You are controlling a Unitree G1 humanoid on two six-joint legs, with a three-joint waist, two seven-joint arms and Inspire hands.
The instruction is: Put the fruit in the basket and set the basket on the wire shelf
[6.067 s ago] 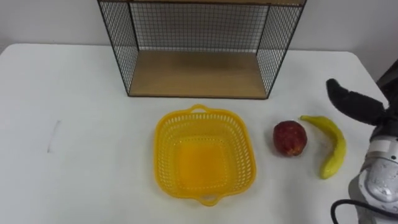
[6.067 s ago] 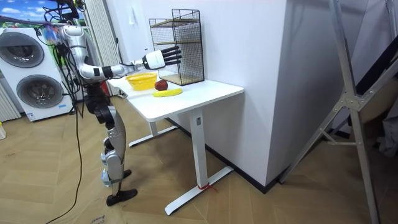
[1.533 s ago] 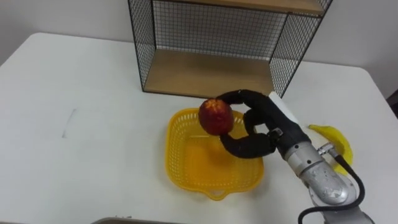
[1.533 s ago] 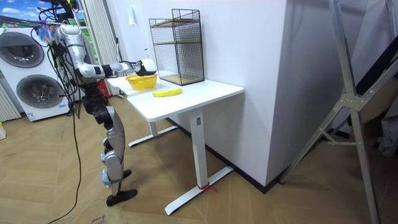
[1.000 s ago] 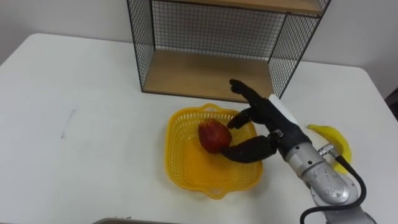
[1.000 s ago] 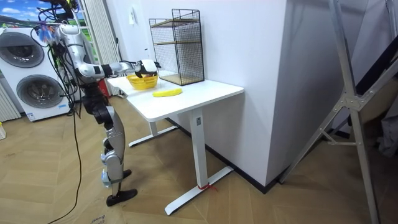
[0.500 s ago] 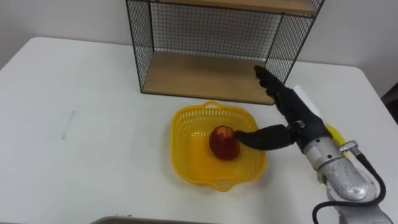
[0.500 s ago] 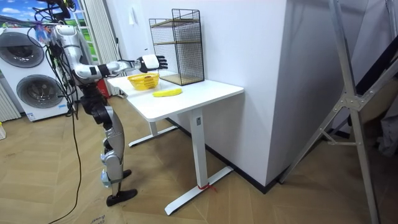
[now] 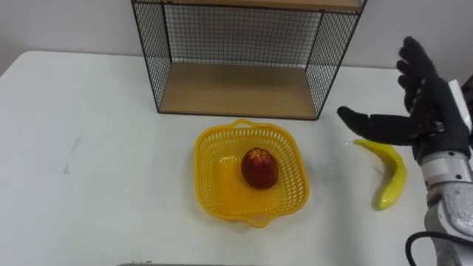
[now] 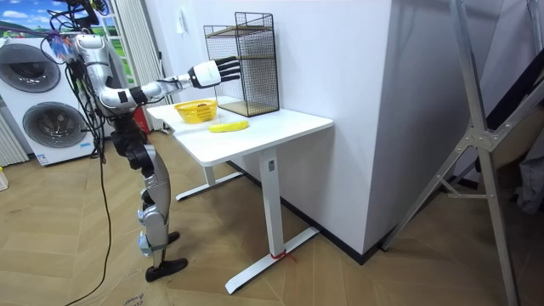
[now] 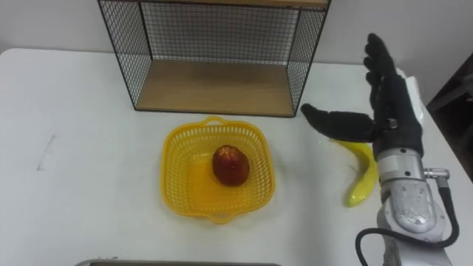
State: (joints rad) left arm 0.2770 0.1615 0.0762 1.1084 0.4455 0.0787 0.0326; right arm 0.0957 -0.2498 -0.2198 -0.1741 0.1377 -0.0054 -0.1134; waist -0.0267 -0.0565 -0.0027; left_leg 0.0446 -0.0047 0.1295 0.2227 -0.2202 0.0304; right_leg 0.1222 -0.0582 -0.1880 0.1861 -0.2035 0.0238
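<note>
The right hand (image 9: pixel 432 111) hovers empty, fingers spread straight, the banana (image 9: pixel 390 174) just under its thumb and the apple (image 9: pixel 259 168) in the yellow basket (image 9: pixel 209 188) to the fingers' left; a shallow grasp could skid the smooth banana off the white table (image 9: pixel 96 185) (its edge looks near). The wire shelf (image 9: pixel 236 89) stands beyond the basket; 2 washing machines (image 10: pixel 51 123) stand behind the robot.

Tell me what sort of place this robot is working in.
Probably a laundry or utility corner of a home-style room: stacked washing machines, wood floor, and a white table bearing a wire shelf.
</note>
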